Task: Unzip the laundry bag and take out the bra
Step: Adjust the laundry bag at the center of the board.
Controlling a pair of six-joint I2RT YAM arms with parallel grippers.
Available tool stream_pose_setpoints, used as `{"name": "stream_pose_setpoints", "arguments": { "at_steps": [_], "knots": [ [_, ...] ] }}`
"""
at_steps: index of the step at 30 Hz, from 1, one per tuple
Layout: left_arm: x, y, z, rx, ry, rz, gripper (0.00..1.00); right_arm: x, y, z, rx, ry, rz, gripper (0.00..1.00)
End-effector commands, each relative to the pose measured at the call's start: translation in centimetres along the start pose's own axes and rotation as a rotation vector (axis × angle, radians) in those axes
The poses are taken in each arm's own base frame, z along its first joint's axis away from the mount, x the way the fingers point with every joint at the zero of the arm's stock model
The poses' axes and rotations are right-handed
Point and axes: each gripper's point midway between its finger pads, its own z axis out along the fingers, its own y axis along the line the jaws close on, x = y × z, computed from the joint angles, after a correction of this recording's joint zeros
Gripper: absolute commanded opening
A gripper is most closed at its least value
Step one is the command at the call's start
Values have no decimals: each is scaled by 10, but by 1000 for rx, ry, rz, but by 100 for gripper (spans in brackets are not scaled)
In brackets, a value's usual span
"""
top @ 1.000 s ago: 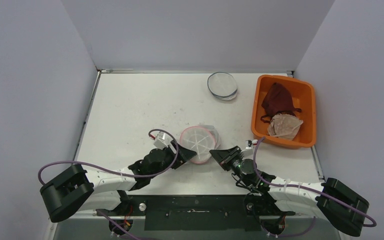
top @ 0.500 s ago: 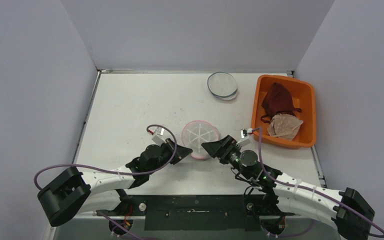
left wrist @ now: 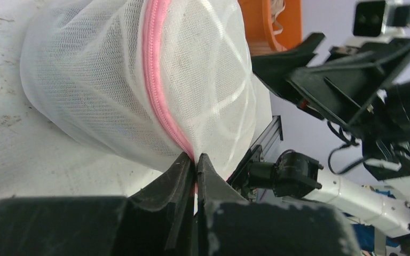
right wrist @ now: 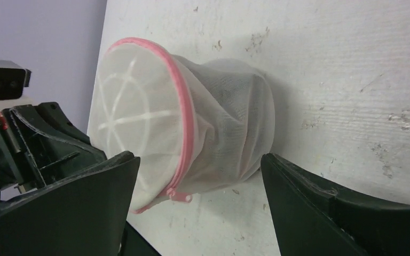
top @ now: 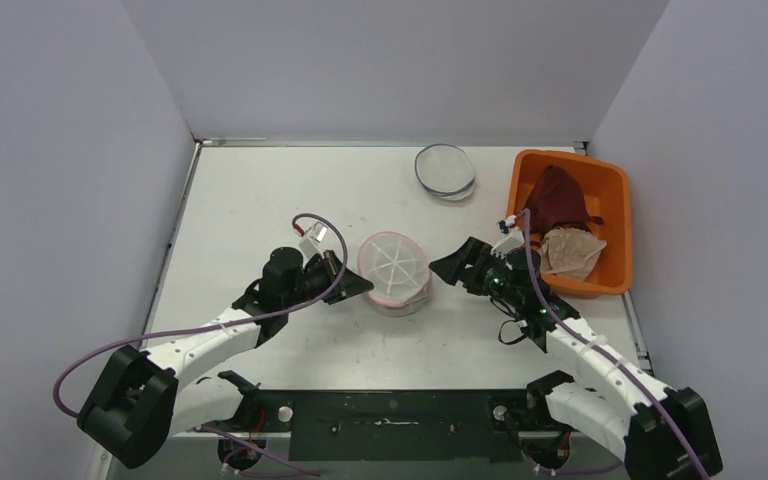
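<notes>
Mesh laundry bag point(top: 393, 272); left pincer point(left wrist: 195, 159) clamps it (right pincer point(right wrist: 200, 165) agape).

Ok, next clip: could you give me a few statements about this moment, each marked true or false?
1. The left gripper is pinched shut on the pink zip seam of the white mesh laundry bag. True.
2. The right gripper is clamped on that bag. False: its jaws stand open beside it.
3. The orange plastic bin is empty. False: it holds a maroon garment and a beige garment.
4. A round blue-rimmed mesh pouch lies near the table's far edge. True.
</notes>
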Motion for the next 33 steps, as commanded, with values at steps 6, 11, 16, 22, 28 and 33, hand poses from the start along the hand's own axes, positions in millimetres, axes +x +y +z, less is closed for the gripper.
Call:
{"name": "stream_pose_setpoints", "arguments": {
  "at_steps": [6,11,16,22,28,33],
  "knots": [
    [7,-9,-7,42,67,93,0,-1,34,35,-280,118,68,86],
    [9,-5,-8,33,71,100,0,1,27,55,-262,158,61,82],
    [10,-4,-7,33,75,104,0,0,23,63,-251,168,28,77],
    [10,-4,-5,37,80,100,0,8,21,67,-263,217,33,44],
    [3,-13,-4,53,65,107,0,14,21,52,-257,224,33,21],
    [-8,-27,2,76,50,120,0,21,29,27,-288,206,79,5]
  ]
}}
